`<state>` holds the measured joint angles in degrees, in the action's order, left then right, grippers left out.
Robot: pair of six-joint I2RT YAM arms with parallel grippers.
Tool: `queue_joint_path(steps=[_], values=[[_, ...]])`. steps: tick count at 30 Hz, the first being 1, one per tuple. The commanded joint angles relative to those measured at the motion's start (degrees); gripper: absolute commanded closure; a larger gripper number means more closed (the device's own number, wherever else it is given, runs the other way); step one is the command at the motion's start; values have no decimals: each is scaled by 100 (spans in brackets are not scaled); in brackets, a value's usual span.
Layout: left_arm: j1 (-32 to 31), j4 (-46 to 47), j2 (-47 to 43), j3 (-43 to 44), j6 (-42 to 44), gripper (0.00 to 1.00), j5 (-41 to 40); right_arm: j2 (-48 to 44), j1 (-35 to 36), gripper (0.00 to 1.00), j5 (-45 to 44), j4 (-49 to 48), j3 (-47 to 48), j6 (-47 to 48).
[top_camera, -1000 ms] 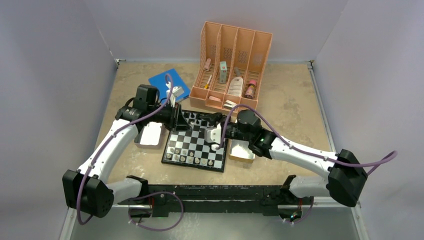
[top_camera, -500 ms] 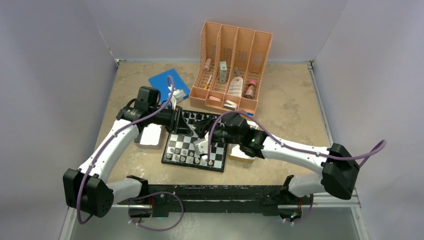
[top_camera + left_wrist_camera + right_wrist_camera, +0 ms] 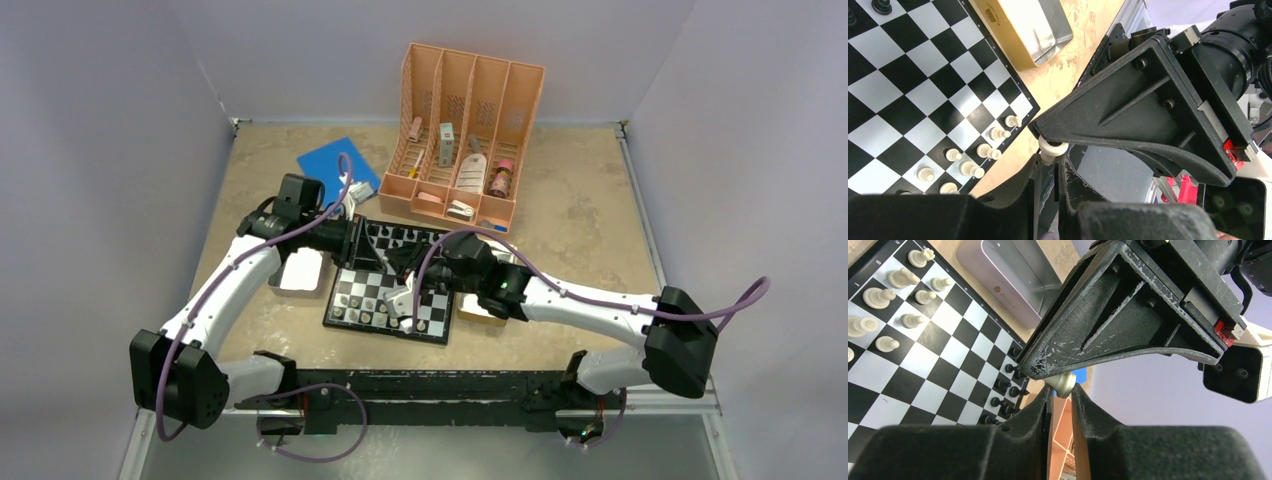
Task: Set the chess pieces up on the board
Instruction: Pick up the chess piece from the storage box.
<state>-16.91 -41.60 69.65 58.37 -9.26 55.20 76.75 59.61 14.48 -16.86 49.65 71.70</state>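
The board (image 3: 372, 287) lies between the two arms. Pale chess pieces (image 3: 983, 150) stand along its near edge and black chess pieces (image 3: 1003, 385) along its far edge. Both grippers meet above the far half of the board. One small white chess piece (image 3: 1050, 149) is between the two. My left gripper (image 3: 1050, 159) is shut on it from one side. My right gripper (image 3: 1062, 390) is closing on the same white piece (image 3: 1063, 383) from the opposite side. In the top view the piece itself is hidden by the left gripper (image 3: 368, 240) and the right gripper (image 3: 398, 262).
A peach organizer (image 3: 465, 140) with bottles stands behind the board, and a blue book (image 3: 335, 165) lies to its left. A shiny metal tray (image 3: 298, 270) sits left of the board and another tray (image 3: 480, 308) sits right of it, under the right arm.
My right gripper moved a little left over the board and is closing on the white piece that the left one holds. The left arm barely moved.
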Motion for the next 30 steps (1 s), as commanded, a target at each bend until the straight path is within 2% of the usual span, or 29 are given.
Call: queue_joint_path(steps=[1,4,7,8,10,11,23,30], values=[[-23,118,0,247,5,100,245,-217,28,82,120,-302,-80,191],[-23,150,5,324,-69,100,357,-255,28,88,199,-333,-209,142],[-23,171,-4,389,-94,100,377,-322,39,88,313,-421,-323,23],[-23,166,-2,398,-94,100,340,-365,53,85,256,-505,-392,-25],[-23,95,33,431,-74,100,276,-464,65,71,94,-734,-549,-59],[-23,54,56,442,-54,100,281,-518,63,68,52,-819,-596,-60],[-23,-85,264,474,80,100,337,-508,116,53,-110,-366,-285,257],[-23,-162,325,529,157,100,394,-360,182,53,-207,-200,-113,459]])
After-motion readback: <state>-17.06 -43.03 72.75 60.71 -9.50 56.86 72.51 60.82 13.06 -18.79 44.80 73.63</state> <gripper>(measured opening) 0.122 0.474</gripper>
